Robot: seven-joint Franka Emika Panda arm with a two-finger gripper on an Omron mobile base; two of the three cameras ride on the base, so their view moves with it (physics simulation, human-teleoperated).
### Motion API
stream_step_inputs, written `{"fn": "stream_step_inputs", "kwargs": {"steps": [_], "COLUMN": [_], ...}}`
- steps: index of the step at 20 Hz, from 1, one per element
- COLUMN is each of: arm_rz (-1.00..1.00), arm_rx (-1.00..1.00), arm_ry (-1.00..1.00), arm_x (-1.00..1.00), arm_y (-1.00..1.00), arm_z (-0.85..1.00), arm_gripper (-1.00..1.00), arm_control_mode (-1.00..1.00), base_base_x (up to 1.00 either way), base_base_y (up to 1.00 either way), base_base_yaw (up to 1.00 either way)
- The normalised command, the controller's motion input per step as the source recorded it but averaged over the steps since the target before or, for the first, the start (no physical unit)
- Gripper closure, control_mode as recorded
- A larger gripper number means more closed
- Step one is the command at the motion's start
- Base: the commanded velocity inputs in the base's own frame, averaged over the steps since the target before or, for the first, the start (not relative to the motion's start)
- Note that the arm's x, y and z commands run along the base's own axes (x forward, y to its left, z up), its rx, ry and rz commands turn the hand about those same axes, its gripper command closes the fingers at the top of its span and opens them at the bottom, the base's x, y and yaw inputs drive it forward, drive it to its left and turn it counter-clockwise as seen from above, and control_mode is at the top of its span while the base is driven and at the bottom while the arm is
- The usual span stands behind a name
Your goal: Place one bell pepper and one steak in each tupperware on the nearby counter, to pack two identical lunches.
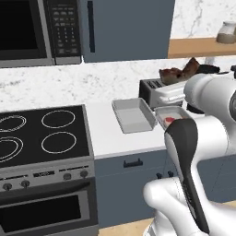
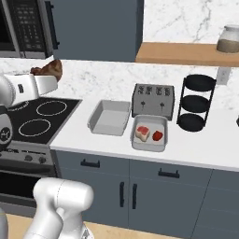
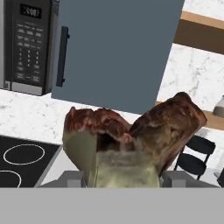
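My gripper (image 2: pixel 48 73) is shut on a brown mottled steak (image 3: pixel 131 140), held high in the air in front of the counter. The held steak (image 1: pixel 179 72) also shows above the toaster in the left base view. On the counter lie two grey tupperware trays side by side. The left tupperware (image 2: pixel 108 119) (image 1: pixel 133 117) has nothing in it. The right tupperware (image 2: pixel 151 122) (image 1: pixel 177 109) holds another steak (image 2: pixel 142 133) and a red bell pepper (image 2: pixel 158 136) (image 1: pixel 169 120).
A dark toaster (image 2: pixel 153 99) (image 1: pixel 154 90) stands right behind the trays. A black tiered rack (image 2: pixel 198 102) is to their right. The black stovetop (image 1: pixel 41 133) lies left of the counter, with a microwave (image 1: pixel 32 27) above it. A jar (image 2: pixel 229 39) sits on a wooden shelf.
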Motion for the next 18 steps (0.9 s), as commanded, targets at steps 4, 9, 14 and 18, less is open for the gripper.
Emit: {"fn": "stream_step_inputs", "kwargs": {"steps": [4, 9, 14, 18], "arm_rz": [0.0, 0.0, 0.0, 0.0], "arm_rx": [0.0, 0.0, 0.0, 0.0], "arm_ry": [0.0, 0.0, 0.0, 0.0], "arm_x": [0.0, 0.0, 0.0, 0.0], "arm_y": [0.0, 0.0, 0.0, 0.0], "arm_z": [0.0, 0.0, 0.0, 0.0], "arm_gripper": [1.0, 1.0, 1.0, 1.0], "arm_control_mode": [1.0, 1.0, 1.0, 1.0], "base_base_x": [0.18, 0.38, 0.44, 0.28], "base_base_y": [0.08, 0.02, 0.02, 0.08], "base_base_yaw": [0.0, 0.0, 0.0, 0.0]}}
